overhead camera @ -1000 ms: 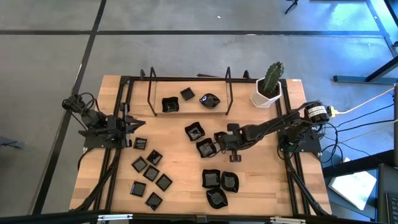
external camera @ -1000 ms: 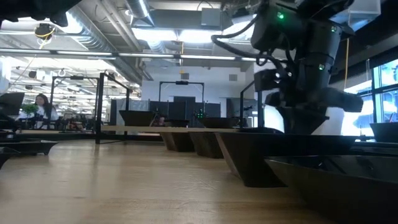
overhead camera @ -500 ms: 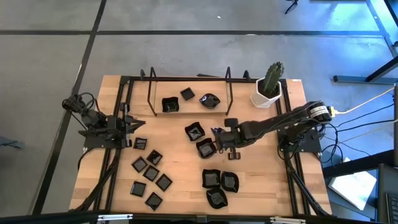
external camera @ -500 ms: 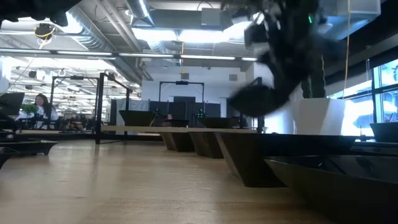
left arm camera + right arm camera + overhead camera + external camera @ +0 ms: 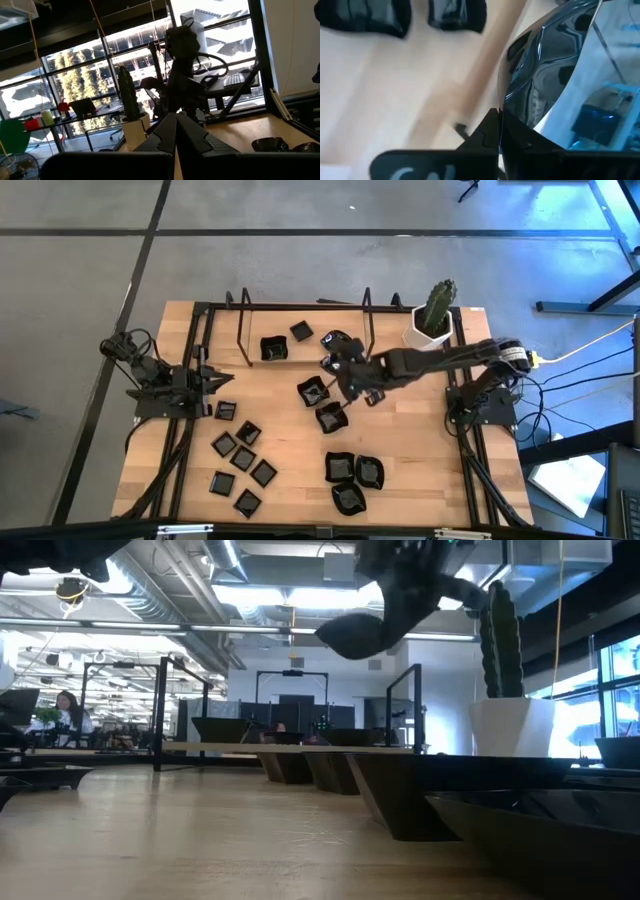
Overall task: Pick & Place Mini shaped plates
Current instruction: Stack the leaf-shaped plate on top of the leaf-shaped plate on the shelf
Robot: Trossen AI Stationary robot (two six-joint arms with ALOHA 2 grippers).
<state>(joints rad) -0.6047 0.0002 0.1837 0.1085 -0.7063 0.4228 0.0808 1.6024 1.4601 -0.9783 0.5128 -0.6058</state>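
High view: a glossy black plate (image 5: 330, 361) is held clamped in the right pincer (image 5: 340, 367), raised above the wooden surface (image 5: 420, 450) near the rack (image 5: 300, 330). The left pincer (image 5: 222, 381) is kept together, parked at the left edge.

The right gripper (image 5: 335, 366) has apparently lifted a plate (image 5: 362, 632) toward the rack (image 5: 305, 330).
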